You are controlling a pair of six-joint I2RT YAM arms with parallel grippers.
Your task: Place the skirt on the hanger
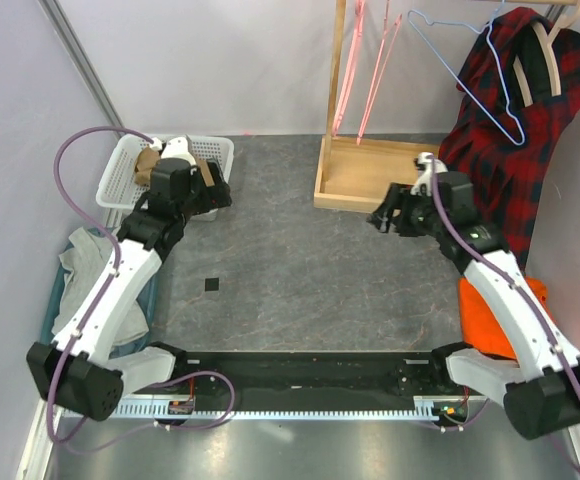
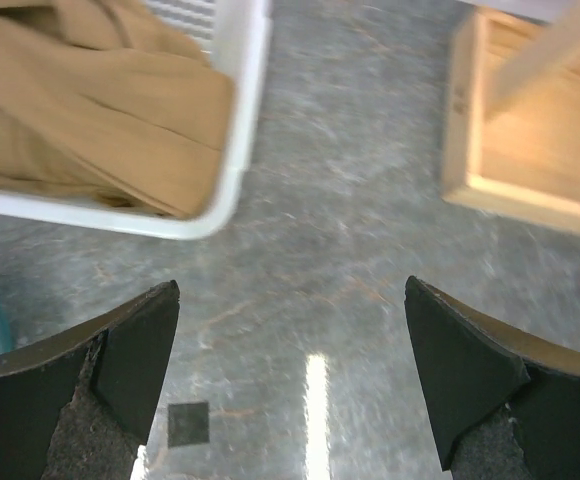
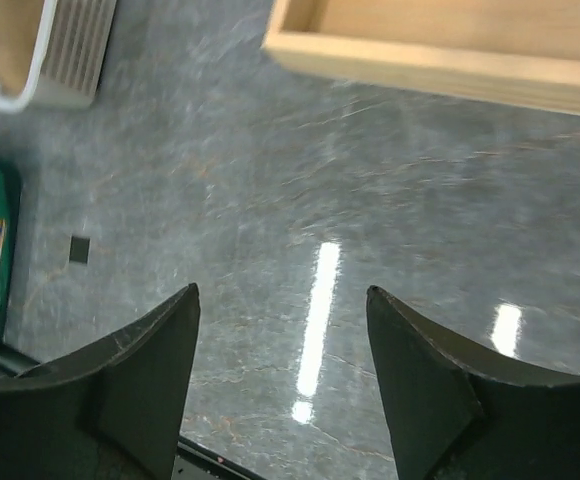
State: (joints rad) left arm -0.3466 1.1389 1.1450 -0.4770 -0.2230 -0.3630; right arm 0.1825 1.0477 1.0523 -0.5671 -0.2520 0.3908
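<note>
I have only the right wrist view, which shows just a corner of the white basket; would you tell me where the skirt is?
Observer: The tan skirt lies folded inside the white basket, at the far left.
Operator: Thank you; is the left gripper holding it?
Observer: No, the left gripper is open and empty, beside the basket.
Operator: And the pink hanger?
Observer: The pink hanger hangs at the far side, above the wooden tray.

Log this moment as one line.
left gripper: open, by basket | right gripper: open, empty | skirt: in basket | hanger: hanging, untouched
</note>
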